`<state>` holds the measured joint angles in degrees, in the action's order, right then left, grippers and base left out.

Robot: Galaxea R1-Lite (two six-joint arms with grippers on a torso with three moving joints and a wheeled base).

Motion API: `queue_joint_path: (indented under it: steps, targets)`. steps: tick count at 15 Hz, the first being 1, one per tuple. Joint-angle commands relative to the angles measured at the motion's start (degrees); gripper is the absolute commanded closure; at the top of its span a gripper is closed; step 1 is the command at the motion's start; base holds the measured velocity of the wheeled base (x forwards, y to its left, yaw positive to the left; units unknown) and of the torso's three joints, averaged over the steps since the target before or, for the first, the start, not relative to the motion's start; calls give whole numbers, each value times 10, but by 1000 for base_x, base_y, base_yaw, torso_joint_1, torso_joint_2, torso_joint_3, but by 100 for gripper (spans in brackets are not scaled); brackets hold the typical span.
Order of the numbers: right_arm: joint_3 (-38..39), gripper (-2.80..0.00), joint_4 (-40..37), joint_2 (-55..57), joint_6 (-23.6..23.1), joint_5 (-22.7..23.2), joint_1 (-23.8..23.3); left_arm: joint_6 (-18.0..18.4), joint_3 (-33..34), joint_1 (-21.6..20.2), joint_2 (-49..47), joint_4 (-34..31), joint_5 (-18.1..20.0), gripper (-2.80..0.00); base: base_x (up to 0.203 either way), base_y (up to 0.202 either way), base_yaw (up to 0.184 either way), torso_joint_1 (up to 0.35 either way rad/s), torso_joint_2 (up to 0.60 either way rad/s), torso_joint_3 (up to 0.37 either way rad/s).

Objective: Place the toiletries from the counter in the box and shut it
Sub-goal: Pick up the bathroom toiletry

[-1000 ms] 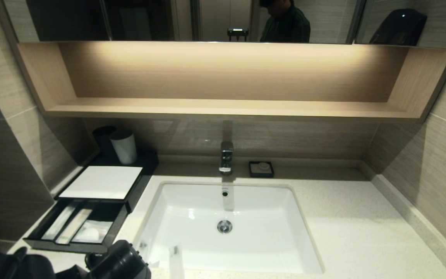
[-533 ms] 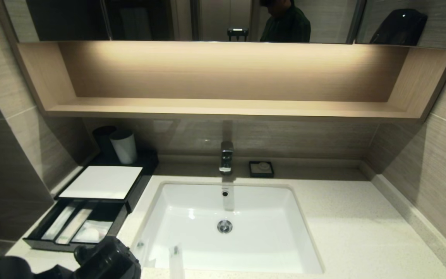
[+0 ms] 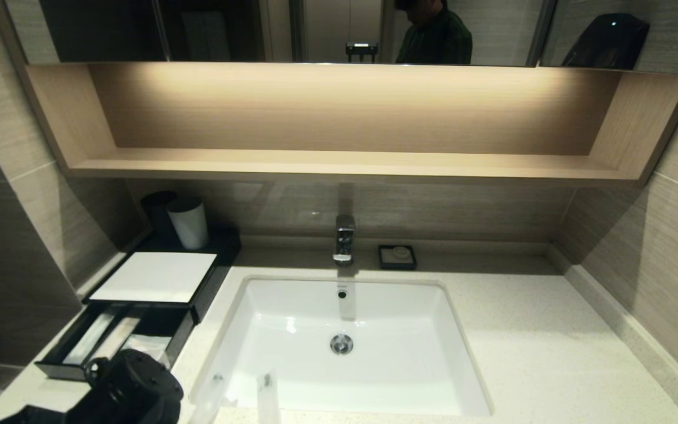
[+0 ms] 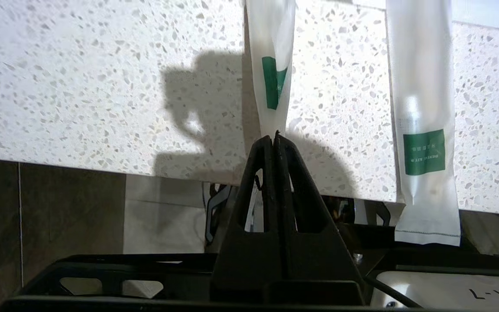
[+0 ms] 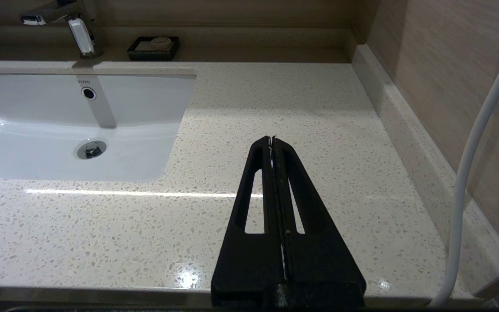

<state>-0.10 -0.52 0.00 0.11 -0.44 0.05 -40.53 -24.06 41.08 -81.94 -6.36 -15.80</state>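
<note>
My left gripper is shut on the end of a long narrow clear packet with a green label, held over the counter's front edge. In the head view that arm's wrist is at the bottom left, just in front of the box's open drawer, and the held packet trails to its right. A second long packet lies on the speckled counter, overhanging its front edge. The black box has a white top, and long packets lie in the drawer. My right gripper is shut and empty above the counter's right part.
A white basin with a faucet fills the counter's middle. A small black dish sits behind it. White and black cups stand behind the box. A wooden shelf hangs above. A white cable runs by the right wall.
My left arm has moved left, to the front of the open drawer, and now covers part of it. The held packet has come along and shows beside the lying one.
</note>
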Motion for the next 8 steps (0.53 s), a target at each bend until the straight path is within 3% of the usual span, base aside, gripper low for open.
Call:
queue_joint_path:
  steps: [1, 8]
  targets:
    - [0, 0, 0, 0, 0, 0, 0, 7, -1, -4, 42, 0, -14, 0, 0, 0, 0, 0, 0, 0]
    - [0, 0, 0, 0, 0, 0, 0, 58, -5, -19, 126, 1, -29, 0, 0, 0, 0, 0, 0, 0]
